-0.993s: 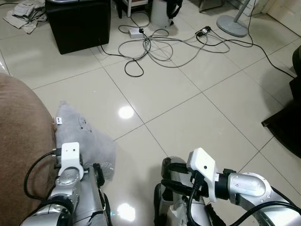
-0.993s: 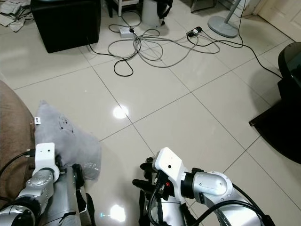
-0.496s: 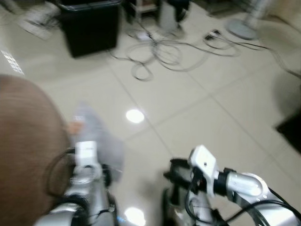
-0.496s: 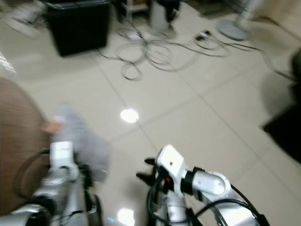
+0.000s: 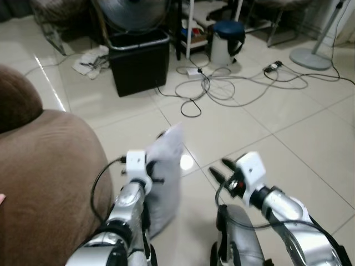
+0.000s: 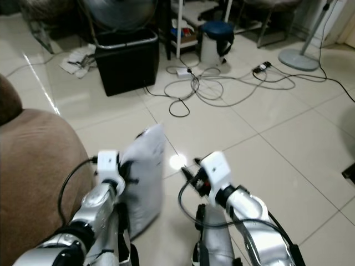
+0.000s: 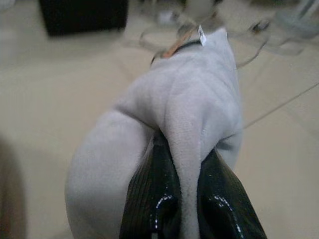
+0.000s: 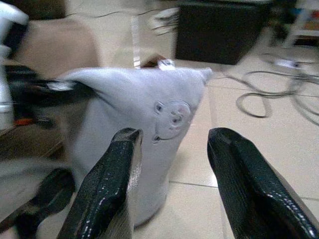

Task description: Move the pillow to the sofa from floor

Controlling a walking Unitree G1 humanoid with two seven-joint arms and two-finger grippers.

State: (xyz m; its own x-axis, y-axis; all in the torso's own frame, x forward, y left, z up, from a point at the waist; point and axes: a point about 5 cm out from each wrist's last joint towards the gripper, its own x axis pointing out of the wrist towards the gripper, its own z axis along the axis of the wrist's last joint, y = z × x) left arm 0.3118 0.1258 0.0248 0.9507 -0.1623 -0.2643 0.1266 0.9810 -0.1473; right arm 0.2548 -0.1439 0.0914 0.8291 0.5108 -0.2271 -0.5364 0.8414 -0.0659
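A pale grey pillow [image 5: 165,183] hangs upright above the tiled floor, lifted beside the brown sofa [image 5: 44,172]. My left gripper [image 7: 182,199] is shut on a fold of the pillow [image 7: 179,104], which bulges out on both sides of the black fingers [image 7: 149,199]. My right gripper [image 5: 220,170] is held out to the right of the pillow, open, with nothing between its fingers [image 8: 112,184]. The right wrist view looks at the pillow [image 8: 144,134] with its small embroidered face.
A black bin [image 5: 138,61] stands ahead with a tangle of grey cables [image 5: 222,88] on the tiles beside it. A white pail with a blue lid [image 5: 226,41] and a fan base [image 5: 310,57] lie further back. Crumpled paper [image 5: 91,58] is left of the bin.
The pillow has come up off the floor in my left gripper and now hangs upright. My left arm is raised. The camera has tilted up, bringing more of the room and sofa into view.
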